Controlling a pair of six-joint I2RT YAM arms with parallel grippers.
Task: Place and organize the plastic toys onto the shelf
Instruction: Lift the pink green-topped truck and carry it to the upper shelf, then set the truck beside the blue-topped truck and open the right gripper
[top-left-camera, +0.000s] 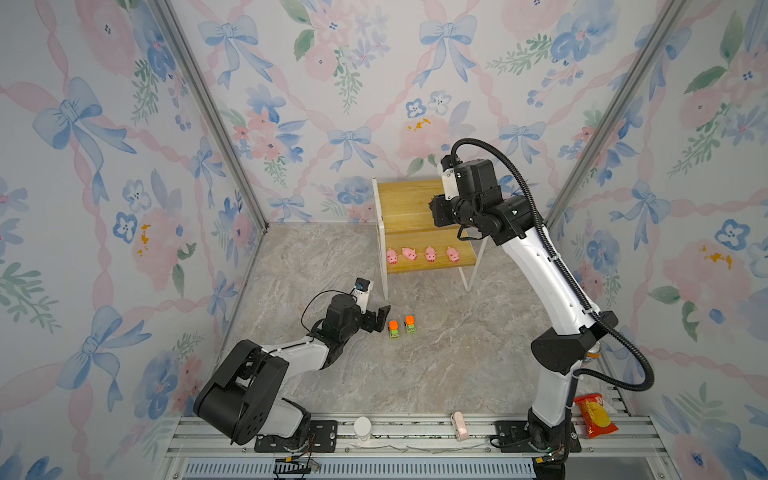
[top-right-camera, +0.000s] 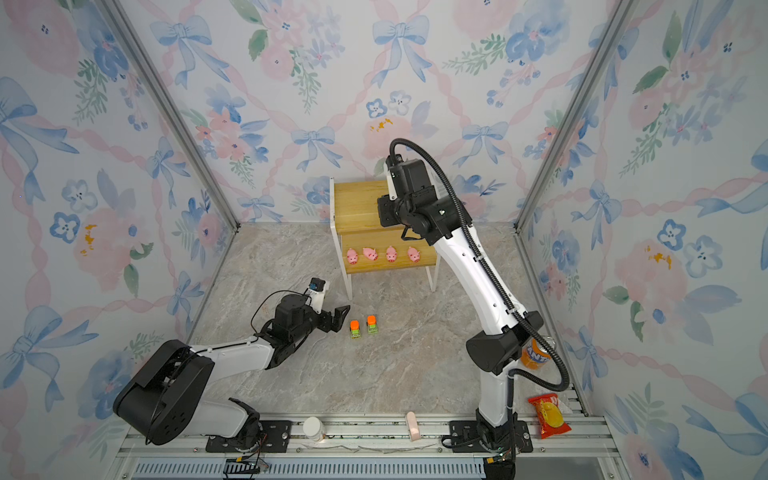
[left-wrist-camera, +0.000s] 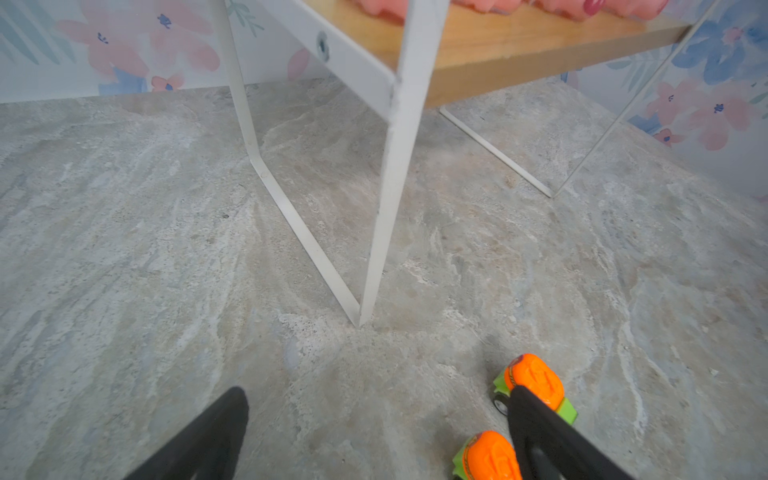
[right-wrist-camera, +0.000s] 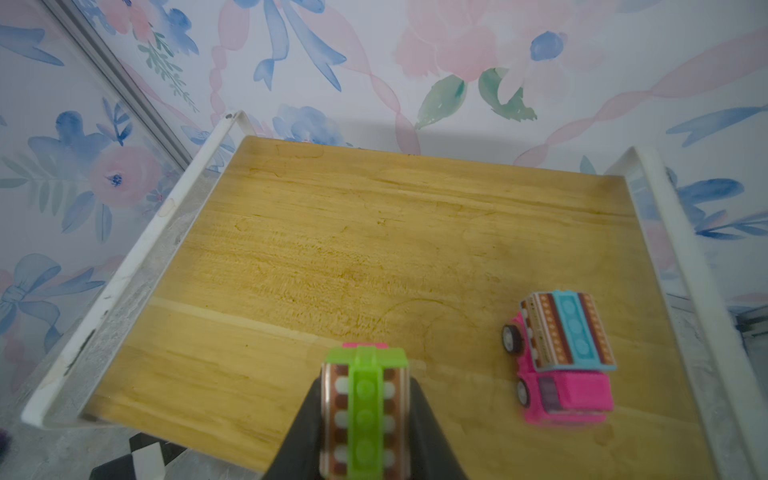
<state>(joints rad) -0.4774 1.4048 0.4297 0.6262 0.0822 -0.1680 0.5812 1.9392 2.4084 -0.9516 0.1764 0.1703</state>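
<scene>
Four pigs (top-left-camera: 430, 254) on shelf (top-left-camera: 403, 203), trucks (top-left-camera: 393, 328) in front

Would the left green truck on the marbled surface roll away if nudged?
Probably: the truck appears to stand on small wheels on a smooth surface. It looks like moulded plastic, so it is likely stiff and light.

Fig. My workplace: a staged robot test booth in a lab, not a lived-in room. Flat wall panels (top-left-camera: 332, 83) papered with bows and flowers meet at bare aluminium posts (top-left-camera: 209, 108). The marble-print floor sheet (top-left-camera: 457, 365) ends at a slotted aluminium rail (top-left-camera: 411, 428), which carries my left base plate (top-left-camera: 320, 434) and right base plate (top-left-camera: 509, 436).
</scene>
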